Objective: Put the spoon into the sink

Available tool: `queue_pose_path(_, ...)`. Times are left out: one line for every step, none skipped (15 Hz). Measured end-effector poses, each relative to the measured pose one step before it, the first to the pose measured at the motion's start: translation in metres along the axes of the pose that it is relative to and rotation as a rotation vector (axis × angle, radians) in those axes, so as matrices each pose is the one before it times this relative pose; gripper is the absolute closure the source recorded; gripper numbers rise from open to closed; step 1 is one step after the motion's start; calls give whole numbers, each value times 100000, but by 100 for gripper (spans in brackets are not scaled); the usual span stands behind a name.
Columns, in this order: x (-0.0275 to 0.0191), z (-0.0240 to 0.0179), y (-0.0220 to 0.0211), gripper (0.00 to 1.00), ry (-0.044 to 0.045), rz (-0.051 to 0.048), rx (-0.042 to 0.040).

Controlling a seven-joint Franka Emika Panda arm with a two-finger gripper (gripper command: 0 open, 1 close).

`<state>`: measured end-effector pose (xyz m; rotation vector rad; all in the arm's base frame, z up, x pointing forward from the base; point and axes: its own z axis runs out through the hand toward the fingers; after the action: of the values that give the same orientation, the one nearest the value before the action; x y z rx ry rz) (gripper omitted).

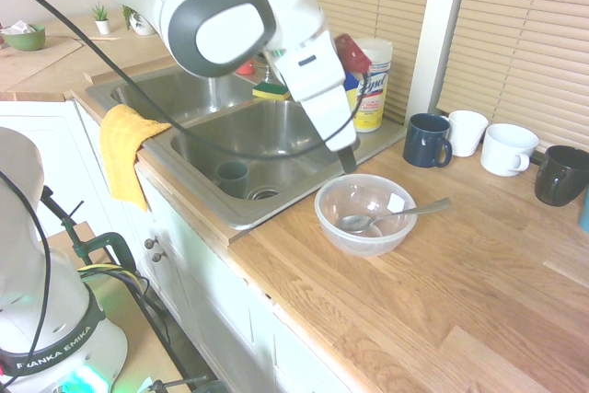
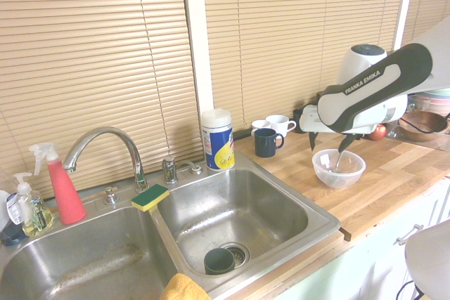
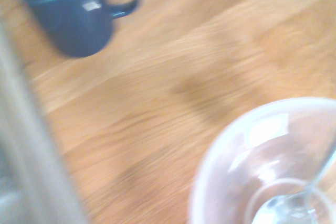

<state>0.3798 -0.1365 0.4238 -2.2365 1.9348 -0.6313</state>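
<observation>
The spoon (image 1: 391, 217) lies in the clear bowl (image 1: 365, 213), its head down on the bowl's bottom and its long handle leaning out over the rim toward the mugs; the wrist view shows the same spoon (image 3: 294, 203) blurred inside the bowl (image 3: 236, 145). The bowl stands on the wooden counter (image 1: 442, 301), just beside the sink (image 1: 221, 149), whose near basin holds a small dark cup (image 1: 232, 178) by the drain. The gripper (image 1: 347, 159) hangs above the bowl's sink-side rim and holds nothing; its fingers are spread wide. A dark blue mug (image 1: 426, 140) stands near the bowl, with two white mugs (image 1: 488, 140) and a black mug (image 1: 560, 175) further along. The step in hand looks like the approach for the pickup, with nothing grasped yet. The next move calls for lining up over the thin handle where it clears the rim, coming down without knocking the light bowl, then lifting and carrying the spoon over the sink's raised edge.
</observation>
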Motion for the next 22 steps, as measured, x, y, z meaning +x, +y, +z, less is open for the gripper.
queue_pose_path(469,609,238,0,648,1929,-518)
queue_pose_path(423,691,198,0,727,1554,-390)
queue_pose_path(440,853,243,0,621,1578,-640)
queue_pose_path(454,866,245,0,841,1301,-746)
queue_pose_path(431,817,240,100,827,1163,-503)
queue_pose_path(210,688,136,100,584,487,-382)
queue_pose_path(144,651,22,100,507,234,-202)
queue_pose_path(145,579,-118,100,517,174,-217)
queue_pose_path(166,549,-161,100,494,290,-393)
queue_pose_path(188,530,-151,100,562,276,-397)
queue_pose_path(72,545,-42,100,258,353,-504)
queue_pose_path(60,412,-47,100,155,260,-248)
queue_pose_path(69,297,-84,100,102,254,-85)
queue_pose_path(152,252,-75,100,1,271,-133)
queue_pose_path(193,255,12,100,-71,352,-53)
queue_pose_path(170,242,28,100,-49,298,2)
queue_pose_path(115,190,37,100,-50,197,35)
queue_pose_path(46,164,66,100,-122,127,-100)
queue_pose_path(20,120,49,100,-79,85,-114)
queue_pose_path(62,80,51,100,11,168,-36)
queue_pose_path(11,49,1,100,13,34,155)
queue_pose_path(-8,29,-8,100,2,-16,122)
